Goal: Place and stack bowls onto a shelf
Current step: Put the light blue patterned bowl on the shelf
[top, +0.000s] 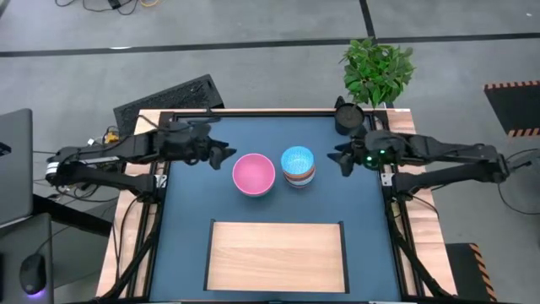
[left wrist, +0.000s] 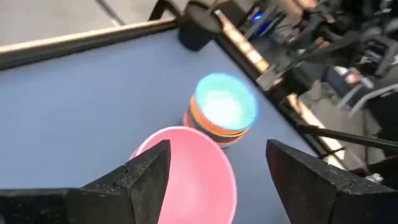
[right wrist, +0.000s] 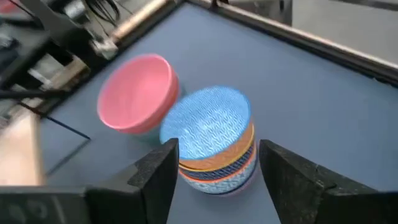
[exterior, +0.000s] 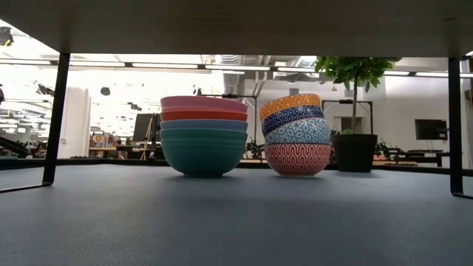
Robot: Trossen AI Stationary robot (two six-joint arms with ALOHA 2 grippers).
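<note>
Two stacks of bowls stand on the blue tabletop, on the far side of the shelf. The wide stack (top: 253,174) (exterior: 204,137) has a pink bowl on top, with red, blue and teal ones beneath. The smaller patterned stack (top: 298,165) (exterior: 297,133) shows a light-blue inside on top. The pale wooden shelf (top: 277,256) sits near the front edge; the low view looks beneath it. My left gripper (top: 226,154) (left wrist: 217,152) hangs open just left of the pink stack. My right gripper (top: 340,158) (right wrist: 217,149) hangs open just right of the patterned stack.
A dark pot (top: 348,116) stands at the table's far right corner, with a plant (top: 377,72) growing from it. The shelf's dark legs (exterior: 55,118) stand at both sides of the low view. A wooden frame (top: 405,211) borders the table. Bare blue tabletop lies between stacks and shelf.
</note>
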